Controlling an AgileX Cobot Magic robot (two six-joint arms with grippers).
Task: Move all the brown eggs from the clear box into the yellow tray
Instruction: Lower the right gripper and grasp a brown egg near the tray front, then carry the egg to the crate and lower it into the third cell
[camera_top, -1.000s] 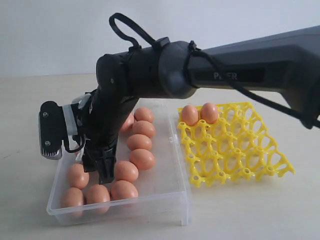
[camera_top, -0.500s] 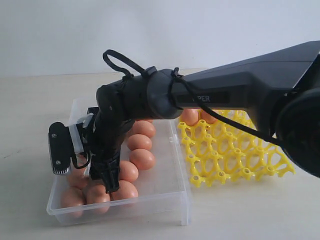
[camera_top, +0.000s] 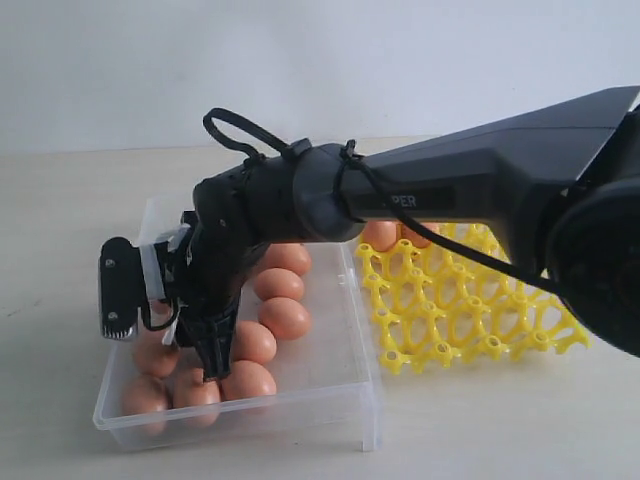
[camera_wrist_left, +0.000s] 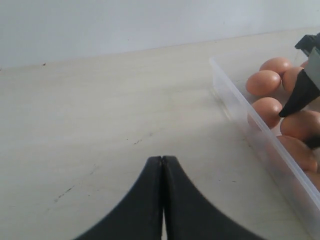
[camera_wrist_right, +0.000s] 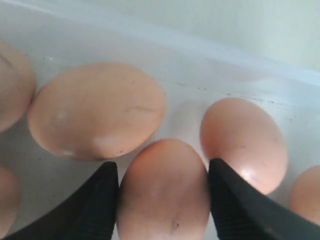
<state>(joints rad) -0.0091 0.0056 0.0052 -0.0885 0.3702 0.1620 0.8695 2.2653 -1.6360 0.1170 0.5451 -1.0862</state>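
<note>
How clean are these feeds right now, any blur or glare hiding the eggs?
Right wrist view: soft focus, small glare spots on the brown eggs, still readable. Exterior view: evenly lit, arm blocks part of the clear box. Left wrist view: sharp, box wall slightly hazes the eggs behind it.

About nine brown eggs (camera_top: 283, 317) show in one clear box (camera_top: 330, 385), two in one yellow tray (camera_top: 470, 310)

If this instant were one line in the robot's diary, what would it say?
right gripper: straddling brown egg in clear box | left gripper: shut | yellow tray: two eggs
</note>
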